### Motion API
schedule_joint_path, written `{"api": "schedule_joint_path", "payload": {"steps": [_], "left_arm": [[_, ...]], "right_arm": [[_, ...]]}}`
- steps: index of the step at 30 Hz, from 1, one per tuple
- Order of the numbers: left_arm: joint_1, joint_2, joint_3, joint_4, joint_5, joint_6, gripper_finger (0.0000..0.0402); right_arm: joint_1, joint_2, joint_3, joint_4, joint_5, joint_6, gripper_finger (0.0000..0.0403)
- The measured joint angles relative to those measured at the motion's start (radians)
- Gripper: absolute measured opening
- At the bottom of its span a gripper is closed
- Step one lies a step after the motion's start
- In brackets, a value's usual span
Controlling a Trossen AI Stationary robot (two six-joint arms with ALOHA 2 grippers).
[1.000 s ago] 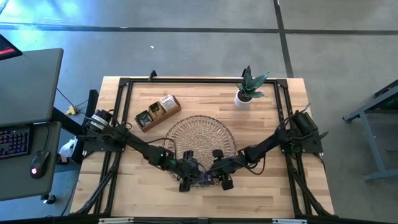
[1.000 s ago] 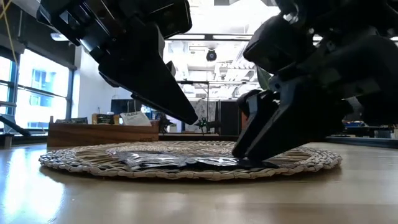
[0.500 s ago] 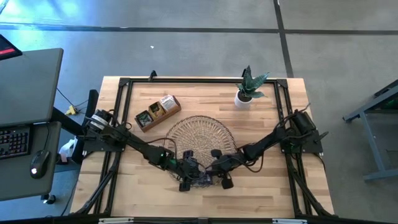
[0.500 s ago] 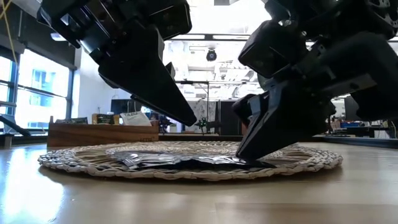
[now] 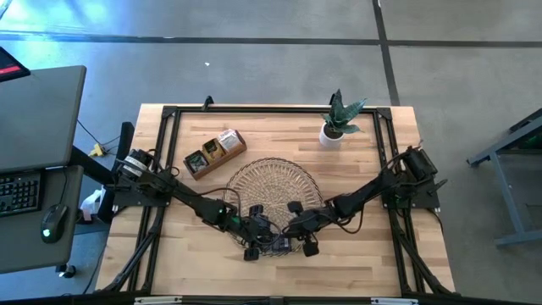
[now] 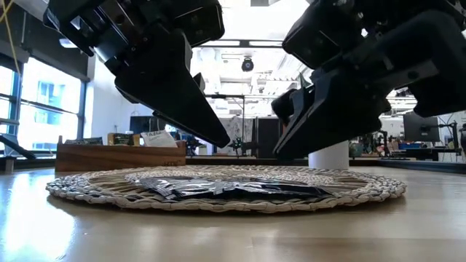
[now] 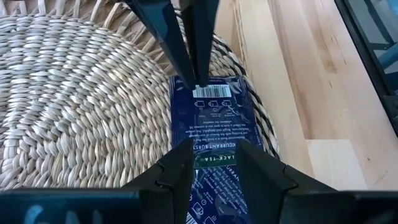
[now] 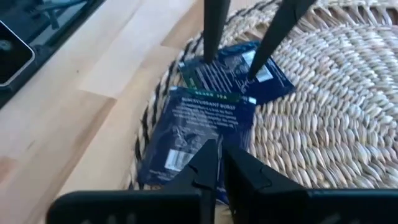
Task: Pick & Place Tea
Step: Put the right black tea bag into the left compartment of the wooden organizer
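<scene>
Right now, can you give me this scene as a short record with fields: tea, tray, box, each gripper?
tea: dark blue sachets overlapping at the near edge of the tray
tray: round woven tray at the table's middle
box: wooden box behind the tray on the left, packets inside
left gripper: open, above the sachets
right gripper: nearly shut, empty, just above the sachets
plant: potted plant at the far right

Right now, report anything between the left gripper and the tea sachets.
Nothing covers the dark blue sachets on the wicker tray under the left gripper; only the right gripper crowds their far end.
</scene>
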Motion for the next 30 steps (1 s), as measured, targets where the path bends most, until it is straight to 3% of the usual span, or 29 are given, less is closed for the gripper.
{"api": "schedule_joint_path", "payload": {"steps": [4, 11, 17, 22, 30], "left_arm": [[0.000, 0.000, 0.000, 0.000, 0.000, -0.007, 0.0119], [0.000, 0.000, 0.000, 0.003, 0.000, -0.010, 0.0119], [0.000, 0.000, 0.000, 0.003, 0.000, -0.010, 0.0119], [0.000, 0.000, 0.000, 0.003, 0.000, -0.010, 0.0119], [0.000, 0.000, 0.000, 0.001, 0.000, -0.009, 0.0119]], "right_arm": [[0.000, 0.000, 0.000, 0.013, -0.036, 0.026, 0.0071], [0.002, 0.031, 0.001, 0.043, 0.026, 0.019, 0.0165], [0.002, 0.086, 0.004, 0.056, 0.031, 0.027, 0.0198], [-0.003, 0.093, 0.005, 0.046, 0.030, 0.019, 0.0160], [-0.005, 0.094, 0.005, 0.025, -0.017, 0.019, 0.0013]]}}
